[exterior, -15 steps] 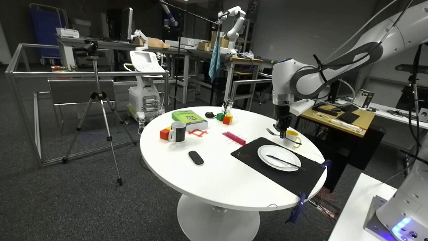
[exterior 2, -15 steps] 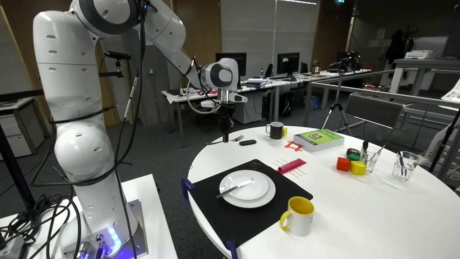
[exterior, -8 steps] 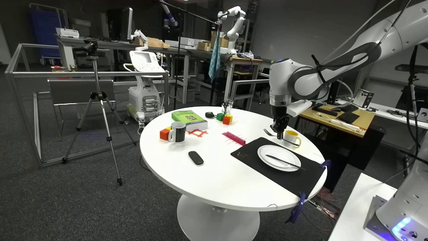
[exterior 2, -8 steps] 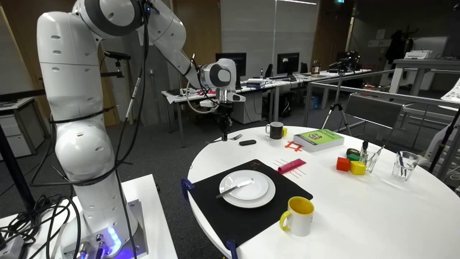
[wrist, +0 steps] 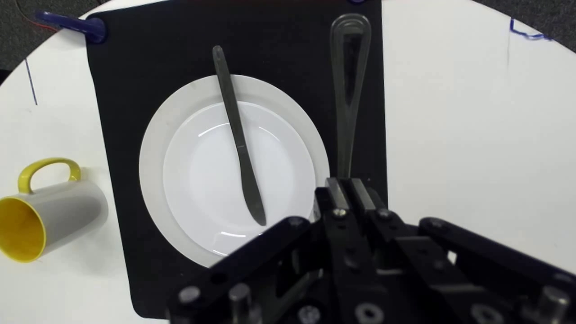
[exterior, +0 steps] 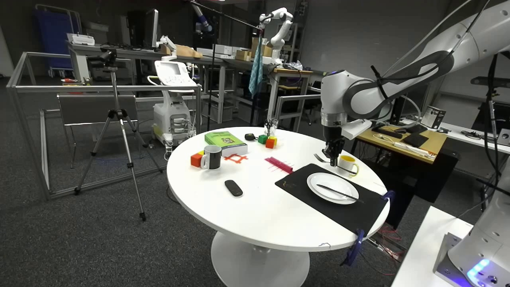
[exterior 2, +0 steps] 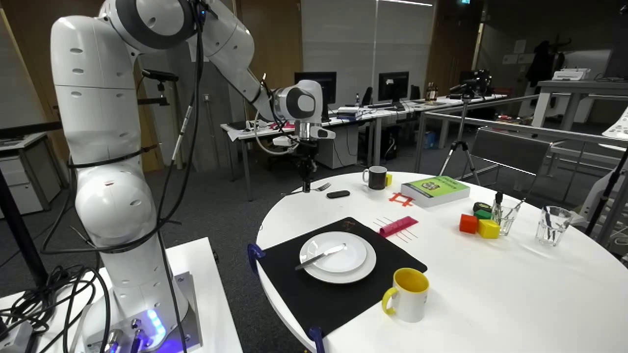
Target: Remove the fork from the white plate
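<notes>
The silver fork (wrist: pixel 348 81) is pinched between the fingertips of my gripper (wrist: pixel 351 184), its handle pointing up the wrist view. The tines (exterior 2: pixel 324 187) stick out on the far side of the fingers in an exterior view. Gripper (exterior: pixel 334 162) and fork hang in the air; from above, the handle passes over the dark mat just right of the white plate (wrist: pixel 193 157). That plate is a smaller one stacked on a larger one, and a table knife (exterior 2: pixel 321 256) lies across it. In the wrist view the fingers hide the middle of the fork.
Beneath the plates lies a black mat (exterior 2: pixel 289 274), clamped by blue clips (exterior 2: pixel 254 256). A yellow-and-white mug (exterior 2: pixel 413 299) stands beside it. Further off are a pink roll (exterior 2: pixel 397 226), a black oblong object (exterior: pixel 233 188), a dark mug (exterior: pixel 212 157), a green book (exterior 2: pixel 434 189), coloured blocks and glasses.
Over the last second the gripper with the fork has shifted slightly to the left in both exterior views, then stayed still for the last half second. Plate and knife have not moved.
</notes>
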Available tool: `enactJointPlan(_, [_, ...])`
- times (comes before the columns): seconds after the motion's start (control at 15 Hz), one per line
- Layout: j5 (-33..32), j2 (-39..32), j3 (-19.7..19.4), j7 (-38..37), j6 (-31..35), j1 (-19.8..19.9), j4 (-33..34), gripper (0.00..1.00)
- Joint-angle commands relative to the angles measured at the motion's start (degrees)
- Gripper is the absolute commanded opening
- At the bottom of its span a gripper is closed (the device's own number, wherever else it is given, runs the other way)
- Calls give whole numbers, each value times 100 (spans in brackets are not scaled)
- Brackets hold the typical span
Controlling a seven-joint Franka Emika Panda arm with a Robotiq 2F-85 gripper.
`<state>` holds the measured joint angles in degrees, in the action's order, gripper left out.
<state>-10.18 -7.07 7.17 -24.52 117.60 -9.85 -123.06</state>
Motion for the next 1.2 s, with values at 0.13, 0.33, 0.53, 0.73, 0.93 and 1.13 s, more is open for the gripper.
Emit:
enactJointPlan(0.13, [-153,-299,24,-79,-147,-106,295,1])
enactJointPlan(0.33, [-258,-578,27,-100,-205,-227,549,1])
enactJointPlan(0.53, [-304,-882,21,-78,-240,-373,850,1])
enactJointPlan(0.73, [-426,-1216,3,-64,-333,-545,1193,1])
enactJointPlan(0.93, [-538,-1546,-2,11,-478,-719,1529,1])
enactJointPlan(1.13, [-645,-1920,1,113,-776,-910,1934,1])
